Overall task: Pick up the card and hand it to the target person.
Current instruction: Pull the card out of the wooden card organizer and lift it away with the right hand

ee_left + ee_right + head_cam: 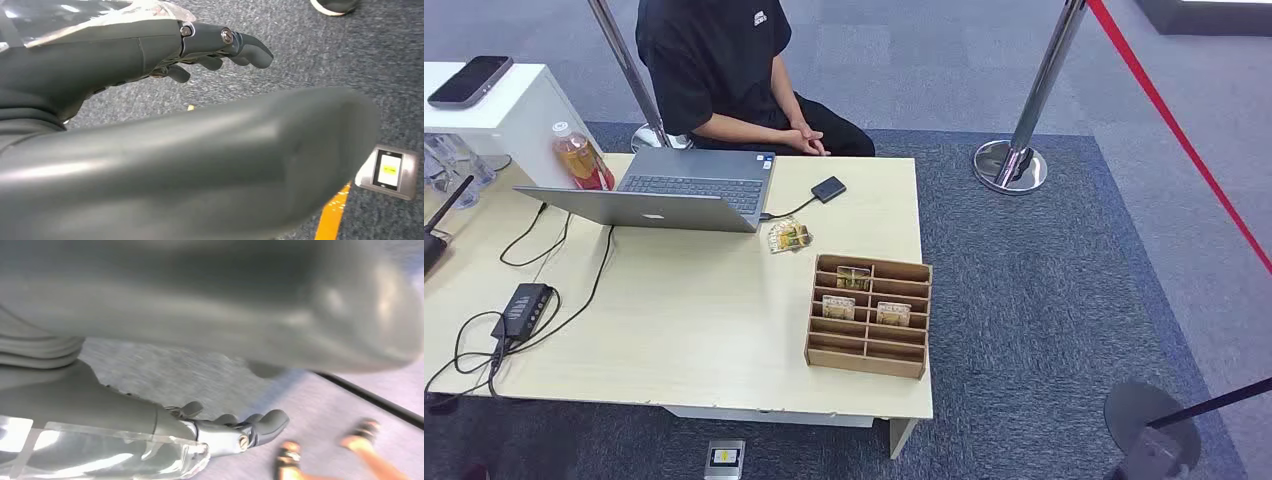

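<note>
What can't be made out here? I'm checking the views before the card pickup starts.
- Cards in the wooden organizer: too small in the head view to read their print.
- Person: cut off above the shoulders by the head view's top edge.
- Left hand: its blurred thumb covers much of the left wrist view.
- Right hand: likewise in the right wrist view; the sandalled feet are blurred.

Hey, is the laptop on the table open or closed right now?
Open. In the head view the laptop has its lid raised, its outer back toward the robot, with the keyboard exposed and facing the seated person. Its screen isn't visible.
</note>
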Action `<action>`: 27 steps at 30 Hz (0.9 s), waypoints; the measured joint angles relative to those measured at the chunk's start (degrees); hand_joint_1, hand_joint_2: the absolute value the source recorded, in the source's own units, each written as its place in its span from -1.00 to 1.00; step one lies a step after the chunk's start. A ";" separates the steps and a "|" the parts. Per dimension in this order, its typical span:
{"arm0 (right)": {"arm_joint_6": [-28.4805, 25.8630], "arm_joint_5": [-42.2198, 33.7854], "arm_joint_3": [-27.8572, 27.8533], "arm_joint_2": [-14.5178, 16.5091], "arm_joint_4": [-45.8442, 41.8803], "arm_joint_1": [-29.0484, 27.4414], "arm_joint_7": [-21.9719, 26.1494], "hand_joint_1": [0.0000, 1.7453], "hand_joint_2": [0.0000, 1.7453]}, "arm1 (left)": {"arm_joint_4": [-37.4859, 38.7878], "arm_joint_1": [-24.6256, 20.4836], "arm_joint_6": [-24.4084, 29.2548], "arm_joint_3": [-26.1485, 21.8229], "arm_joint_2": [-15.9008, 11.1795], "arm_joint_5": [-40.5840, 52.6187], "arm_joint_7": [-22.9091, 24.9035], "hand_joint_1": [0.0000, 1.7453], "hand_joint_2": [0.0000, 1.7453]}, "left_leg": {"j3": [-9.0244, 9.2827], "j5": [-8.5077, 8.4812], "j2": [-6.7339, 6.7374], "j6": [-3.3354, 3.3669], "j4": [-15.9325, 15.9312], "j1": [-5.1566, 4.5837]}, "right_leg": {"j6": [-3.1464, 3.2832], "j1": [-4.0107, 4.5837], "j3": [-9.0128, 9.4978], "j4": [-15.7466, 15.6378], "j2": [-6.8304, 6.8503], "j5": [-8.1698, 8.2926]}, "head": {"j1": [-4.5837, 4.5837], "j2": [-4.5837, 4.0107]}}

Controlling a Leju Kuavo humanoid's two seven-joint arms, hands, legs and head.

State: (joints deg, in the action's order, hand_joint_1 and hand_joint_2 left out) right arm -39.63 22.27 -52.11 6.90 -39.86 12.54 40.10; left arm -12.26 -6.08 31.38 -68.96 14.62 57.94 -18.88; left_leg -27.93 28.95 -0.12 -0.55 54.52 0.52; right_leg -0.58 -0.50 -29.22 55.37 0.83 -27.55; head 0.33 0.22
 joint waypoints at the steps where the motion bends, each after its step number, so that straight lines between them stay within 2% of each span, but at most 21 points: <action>1: -0.04 0.27 1.31 0.24 -1.23 -0.19 0.02 -1.00 -1.00 | 0.00 -0.02 0.04 0.00 0.00 -0.01 0.04 -1.00 -1.00 | 0.01 0.00 0.01 0.00 0.00 0.00 | 0.00 0.00 0.00 0.00 -0.01 0.00 | -0.01 0.00; 6: -0.23 4.19 13.96 3.84 -14.32 -2.41 0.07 -1.00 -1.00 | 0.00 -0.06 0.64 -0.17 0.00 -0.29 0.55 -1.00 -1.00 | 0.02 -0.02 0.04 -0.02 0.00 0.01 | 0.01 0.01 0.00 0.03 -0.02 0.01 | 0.00 0.00; 9: -0.26 9.54 20.53 6.24 -22.80 -4.64 -0.87 -1.00 -1.00 | 0.02 -0.08 0.65 -0.28 0.00 -0.26 0.55 -1.00 -1.00 | 0.02 -0.03 0.04 -0.03 0.00 0.03 | 0.02 0.02 0.00 0.05 -0.02 0.01 | 0.00 0.00; 12: -0.32 20.61 27.42 8.11 -31.71 -7.58 -4.39 -1.00 -1.00 | 0.02 -0.09 0.38 -0.26 0.00 0.16 0.52 -1.00 -1.00 | -0.01 -0.03 0.03 -0.04 0.00 0.03 | 0.03 0.03 -0.03 0.06 -0.02 0.00 | 0.01 0.00; 16: -0.35 35.94 35.56 8.70 -40.96 -9.98 -8.84 -1.00 -1.00 | 0.02 -0.12 -0.04 -0.21 0.00 0.53 0.51 -1.00 -1.00 | -0.02 -0.03 0.05 -0.03 0.00 0.02 | 0.03 0.04 -0.07 0.04 -0.02 -0.01 | 0.01 0.00; 20: -0.35 41.62 40.95 8.74 -46.04 -11.14 -10.76 -1.00 1.00 | 0.02 -0.13 -0.20 -0.20 0.00 0.54 0.51 -1.00 -1.00 | -0.02 -0.03 0.04 -0.03 0.00 0.00 | 0.02 0.04 -0.06 0.03 -0.02 0.00 | 0.02 0.00; 22: -0.35 46.27 42.89 8.74 -47.44 -11.91 -13.41 -0.99 1.00 | 0.02 -0.14 -0.21 -0.20 0.00 0.50 0.52 -1.00 -1.00 | -0.02 -0.02 0.03 -0.03 0.00 0.00 | 0.02 0.04 -0.05 0.03 -0.02 0.00 | 0.02 0.00; 23: -0.35 49.42 44.16 8.72 -47.94 -12.44 -15.45 -0.88 1.00 | 0.02 -0.15 -0.21 -0.21 0.00 0.48 0.52 -1.00 -1.00 | -0.02 -0.02 0.03 -0.03 0.00 0.01 | 0.03 0.04 -0.05 0.03 -0.02 0.00 | 0.01 0.00; 26: -0.36 55.38 48.70 8.63 -48.87 -14.09 -21.14 -0.13 1.00 | 0.02 -0.17 -0.21 -0.22 0.00 0.45 0.52 -1.00 -1.00 | -0.04 -0.02 0.03 -0.03 0.00 0.02 | 0.03 0.04 -0.06 0.03 -0.02 -0.01 | 0.00 0.00; 27: -0.37 56.17 50.06 8.55 -49.06 -14.52 -22.70 0.02 1.00 | 0.02 -0.17 -0.21 -0.22 0.00 0.49 0.52 -1.00 -1.00 | -0.04 -0.02 0.03 -0.03 0.00 0.03 | 0.03 0.04 -0.06 0.04 -0.02 -0.02 | 0.00 0.00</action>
State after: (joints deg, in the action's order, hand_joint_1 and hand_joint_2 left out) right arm -40.00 78.45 -2.05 15.45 -88.91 -1.98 17.39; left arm -12.24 -6.25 31.17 -69.18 14.62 58.43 -18.36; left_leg -27.97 28.93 -0.09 -0.58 54.51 0.54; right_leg -0.55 -0.46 -29.27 55.40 0.81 -27.56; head 0.33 0.22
